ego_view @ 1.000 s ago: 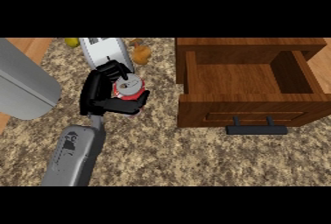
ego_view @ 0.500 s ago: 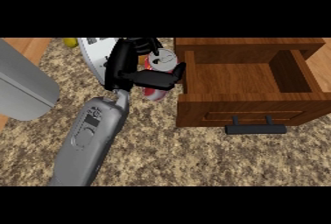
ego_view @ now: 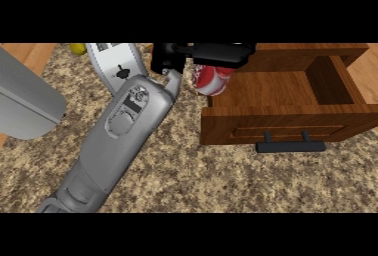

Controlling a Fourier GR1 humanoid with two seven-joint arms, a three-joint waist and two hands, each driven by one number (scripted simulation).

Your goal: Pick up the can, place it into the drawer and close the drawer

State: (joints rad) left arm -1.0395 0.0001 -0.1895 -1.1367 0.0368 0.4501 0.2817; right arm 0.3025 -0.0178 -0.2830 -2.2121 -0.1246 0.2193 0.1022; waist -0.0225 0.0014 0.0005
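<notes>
The red and white can (ego_view: 210, 80) hangs from my left hand (ego_view: 214, 52), whose black fingers are curled over its top and hide its upper part. The can sits at the left wall of the open wooden drawer (ego_view: 280, 92), its lower end overlapping that wall's edge. The drawer is pulled out toward me, its inside bare, with a black handle (ego_view: 290, 146) on its front. My grey left forearm (ego_view: 125, 125) runs up from the lower left. No right hand shows.
A grey appliance (ego_view: 26, 100) stands at the left edge. A white and grey device (ego_view: 114, 62) lies behind the forearm, with a small yellow object (ego_view: 77, 48) beside it. Speckled granite counter (ego_view: 221, 185) spreads in front of the drawer.
My left hand has carried the can to the right and farther back, from the counter left of the drawer to the drawer's left wall. The forearm has stretched out along with it.
</notes>
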